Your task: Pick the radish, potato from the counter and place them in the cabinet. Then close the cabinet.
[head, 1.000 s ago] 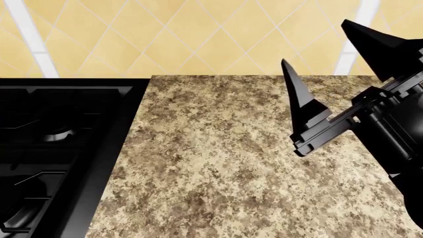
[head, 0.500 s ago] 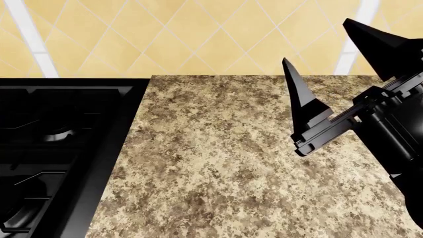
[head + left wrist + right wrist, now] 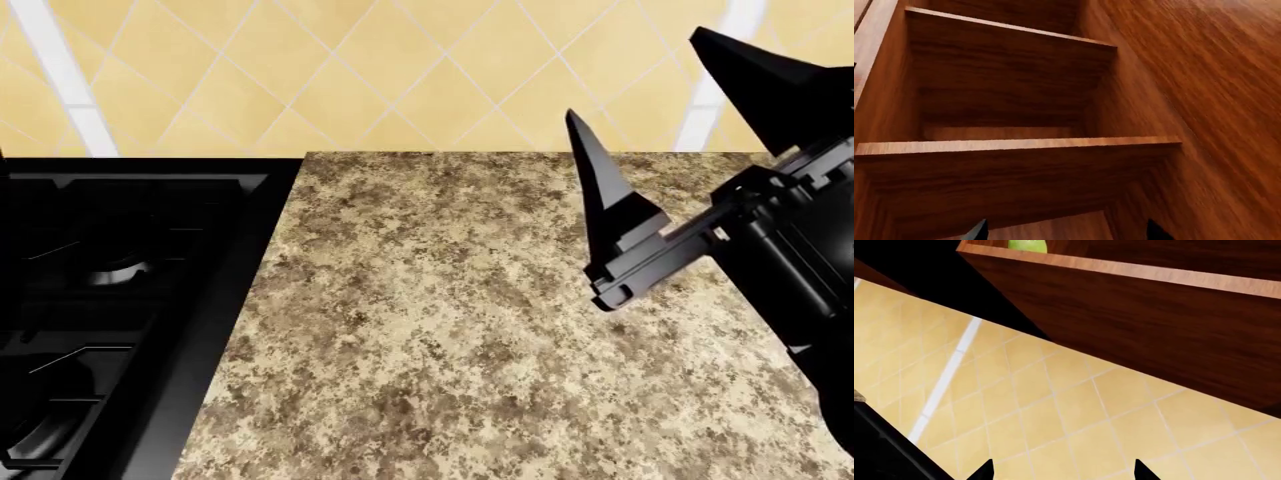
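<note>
Nearest in the head view is the right gripper, raised over the right part of the counter. Its two black tapered fingers point up toward the tiled wall and stand well apart, with nothing between them. The counter is one speckled beige-and-brown slab; the part in sight bears no vegetable. Touching the counter's left edge is one black stove top, and behind both rises the yellow wall of diagonal tiles with pale vertical stripes.

The right wrist view looks up past two dark fingertips at the same tiled wall, and beyond it at the underside of one wooden cabinet. On the cabinet's bottom board, just behind its front edge, sits one radish, a light green rounded shape. Only its lower part is in the picture, so its long axis and the way it points cannot be told.

The left wrist view looks into a cabinet interior of reddish-brown wood. Two dark fingertips of the left gripper show at the picture's edge, set wide apart with nothing between them. Beyond them lies one shelf seen edge-on, and farther in a second board. No potato shows in any view.
</note>
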Controlling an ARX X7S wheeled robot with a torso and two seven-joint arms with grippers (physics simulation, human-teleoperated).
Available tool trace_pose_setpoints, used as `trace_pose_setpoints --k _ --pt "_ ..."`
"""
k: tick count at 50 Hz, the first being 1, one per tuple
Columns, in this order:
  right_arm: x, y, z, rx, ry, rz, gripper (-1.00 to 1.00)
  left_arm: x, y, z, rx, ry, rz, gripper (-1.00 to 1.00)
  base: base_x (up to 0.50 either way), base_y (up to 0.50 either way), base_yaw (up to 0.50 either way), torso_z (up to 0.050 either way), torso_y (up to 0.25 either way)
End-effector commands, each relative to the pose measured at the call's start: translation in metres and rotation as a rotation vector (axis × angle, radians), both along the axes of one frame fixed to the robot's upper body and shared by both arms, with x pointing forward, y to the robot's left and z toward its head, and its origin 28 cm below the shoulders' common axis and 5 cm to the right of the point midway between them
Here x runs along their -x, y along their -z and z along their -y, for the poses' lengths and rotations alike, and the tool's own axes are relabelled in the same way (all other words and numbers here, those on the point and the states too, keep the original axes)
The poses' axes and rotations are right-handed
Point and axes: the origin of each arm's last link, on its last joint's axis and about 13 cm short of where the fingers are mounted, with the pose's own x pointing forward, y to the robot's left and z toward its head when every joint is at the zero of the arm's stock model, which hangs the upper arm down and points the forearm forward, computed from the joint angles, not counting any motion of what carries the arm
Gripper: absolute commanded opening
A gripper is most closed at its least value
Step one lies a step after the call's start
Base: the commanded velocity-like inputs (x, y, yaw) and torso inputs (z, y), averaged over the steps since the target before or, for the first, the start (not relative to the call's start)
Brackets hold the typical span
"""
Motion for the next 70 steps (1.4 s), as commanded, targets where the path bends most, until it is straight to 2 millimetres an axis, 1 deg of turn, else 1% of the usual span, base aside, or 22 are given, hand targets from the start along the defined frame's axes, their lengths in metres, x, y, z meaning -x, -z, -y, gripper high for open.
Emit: trace_pose_setpoints --k 1,6,11,18,26,32,39,44,50,65,70 --pt "0.0 -0.004 -0.003 0.006 -0.005 0.005 1.0 0.024 0.014 -0.012 0.06 0.148 0.109 1.0 0.0 0.0 0.0 0.0 0.0" --pt "0.0 -0.006 -0.004 0.008 -0.004 0.009 1.0 0.035 0.025 -0.015 0.067 0.205 0.136 1.0 0.0 0.0 0.0 0.0 0.0" --pt "-0.002 -0.007 -0.004 0.004 0.005 0.012 1.0 0.042 0.041 -0.018 0.064 0.253 0.149 1.0 0.0 0.0 0.0 0.0 0.0" --pt "-0.004 -0.007 -0.004 -0.004 0.026 0.014 1.0 0.047 0.063 -0.022 0.057 0.303 0.142 1.0 0.0 0.0 0.0 0.0 0.0" --pt "-0.004 -0.009 -0.003 -0.01 0.048 0.02 1.0 0.055 0.078 -0.028 0.06 0.336 0.155 1.0 0.0 0.0 0.0 0.0 0.0" --pt "-0.005 -0.01 -0.002 -0.012 0.056 0.024 1.0 0.063 0.095 -0.029 0.052 0.358 0.169 1.0 0.0 0.0 0.0 0.0 0.0" --pt "-0.004 -0.011 -0.002 -0.012 0.062 0.025 1.0 0.064 0.11 -0.033 -0.004 0.373 0.149 1.0 0.0 0.0 0.0 0.0 0.0" --pt "-0.005 -0.012 -0.002 -0.013 0.076 0.027 1.0 0.062 0.121 -0.035 -0.048 0.354 0.119 1.0 0.0 0.0 0.0 0.0 0.0" --pt "-0.005 -0.013 0.0 -0.017 0.107 0.035 1.0 0.049 0.138 -0.04 -0.072 0.26 0.026 1.0 0.0 0.0 0.0 0.0 0.0" --pt "-0.007 -0.009 -0.001 -0.021 0.135 0.035 1.0 0.026 0.195 -0.046 -0.098 0.167 -0.158 1.0 0.0 0.0 0.0 0.0 0.0" --pt "-0.008 -0.006 -0.002 -0.02 0.134 0.032 1.0 0.021 0.207 -0.047 -0.107 0.156 -0.197 1.0 0.0 0.0 0.0 0.0 0.0"
